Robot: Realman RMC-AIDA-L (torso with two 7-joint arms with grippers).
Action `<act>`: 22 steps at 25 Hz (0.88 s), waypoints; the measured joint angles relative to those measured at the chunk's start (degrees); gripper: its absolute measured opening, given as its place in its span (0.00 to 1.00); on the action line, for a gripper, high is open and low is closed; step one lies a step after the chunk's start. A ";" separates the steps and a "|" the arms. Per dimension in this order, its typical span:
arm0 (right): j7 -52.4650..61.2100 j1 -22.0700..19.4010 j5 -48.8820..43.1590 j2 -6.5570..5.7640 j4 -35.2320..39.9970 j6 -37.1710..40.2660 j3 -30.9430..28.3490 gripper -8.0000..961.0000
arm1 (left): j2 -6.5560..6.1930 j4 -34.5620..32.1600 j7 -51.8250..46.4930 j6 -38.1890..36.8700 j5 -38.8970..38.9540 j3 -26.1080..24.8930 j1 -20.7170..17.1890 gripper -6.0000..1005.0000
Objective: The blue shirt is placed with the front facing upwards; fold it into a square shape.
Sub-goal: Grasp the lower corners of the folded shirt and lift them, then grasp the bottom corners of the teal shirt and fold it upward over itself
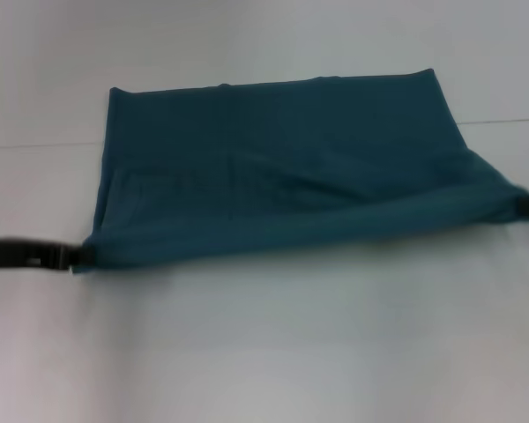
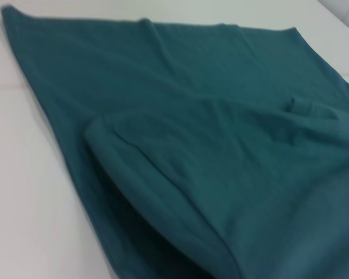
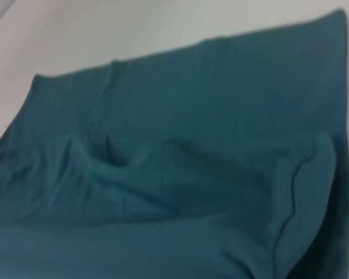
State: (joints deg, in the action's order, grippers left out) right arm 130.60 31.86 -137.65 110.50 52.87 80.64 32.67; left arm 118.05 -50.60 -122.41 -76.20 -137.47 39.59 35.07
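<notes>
Blue shirt (image 1: pixel 282 167) partly folded on white table (image 1: pixel 264 352), left gripper (image 1: pixel 78 256) pinching its near-left corner, right gripper (image 1: pixel 527 204) pinching near-right corner.

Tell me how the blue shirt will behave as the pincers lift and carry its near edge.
The blue shirt is probably floppy: its near edge sags between the left pincer and the right pincer. It likely creases easily, given the folds in the wrist views. It seems light.
</notes>
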 joint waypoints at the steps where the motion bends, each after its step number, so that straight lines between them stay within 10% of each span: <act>1: -0.39 -0.58 0.17 0.23 -0.06 0.58 -0.02 0.07 | 0.44 -0.60 0.32 -0.71 0.02 -0.04 -0.86 0.04; 14: -8.14 -10.91 4.56 2.37 -0.54 12.54 -5.28 0.07 | 5.57 -8.12 5.87 -15.29 2.97 -0.62 -13.35 0.04; 22: -15.43 -16.82 4.62 2.81 -3.10 19.32 -8.29 0.07 | 5.84 -9.42 7.98 -23.49 4.48 -5.92 -15.97 0.04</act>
State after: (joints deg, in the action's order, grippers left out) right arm 115.17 15.04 -133.04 113.31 49.77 99.96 24.39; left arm 123.90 -60.02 -114.43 -99.68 -132.99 33.67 19.10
